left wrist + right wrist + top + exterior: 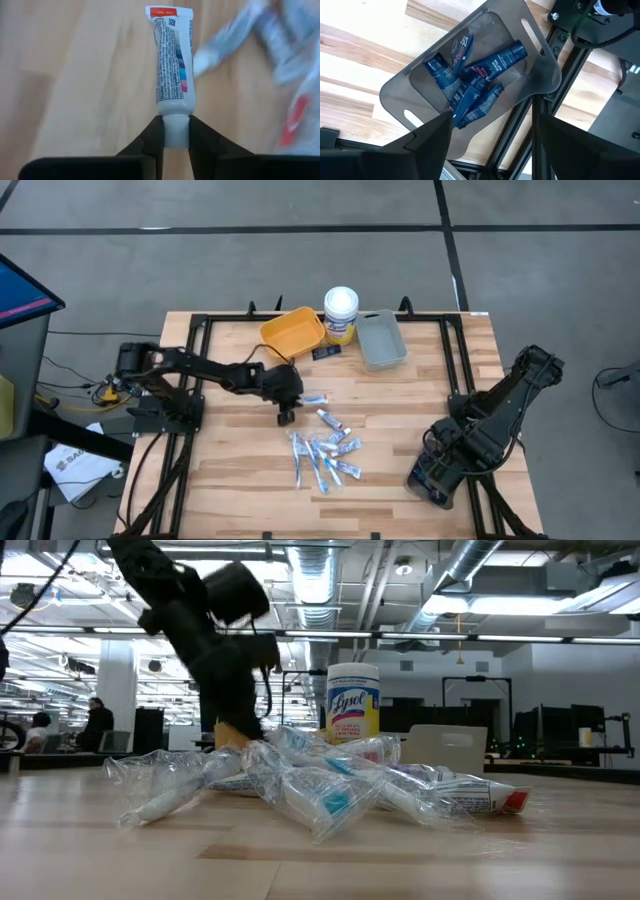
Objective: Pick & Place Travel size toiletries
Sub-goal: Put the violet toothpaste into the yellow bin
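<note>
My left gripper (285,417) (176,137) stands at the table's middle, pointing down, shut on a small white tube (172,60) with a red crimped end. Just to its near right lies a heap of white-and-blue tubes in clear wrappers (325,455) (320,780), some red-tipped. One more tube (316,398) lies beside the gripper. My right gripper (430,480) (492,120) waits open at the table's near right, above a grey tray (395,90) holding several dark navy tubes (480,85). My left gripper pinches the white tube by its ribbed cap (176,131), one finger (152,137) on each side. The fingers come from above, in line with the tube. The tube's body runs straight on from the fingertips toward the table, red crimp (167,11) farthest away. Whether that end touches the wood I cannot tell.
At the far edge stand a yellow bin (292,330), a white-lidded yellow canister (341,315) (353,700) and a grey bin (381,340). A small dark packet (325,352) lies near them. Black frame rails (200,380) run along both table sides. Bare wood shows at the near left.
</note>
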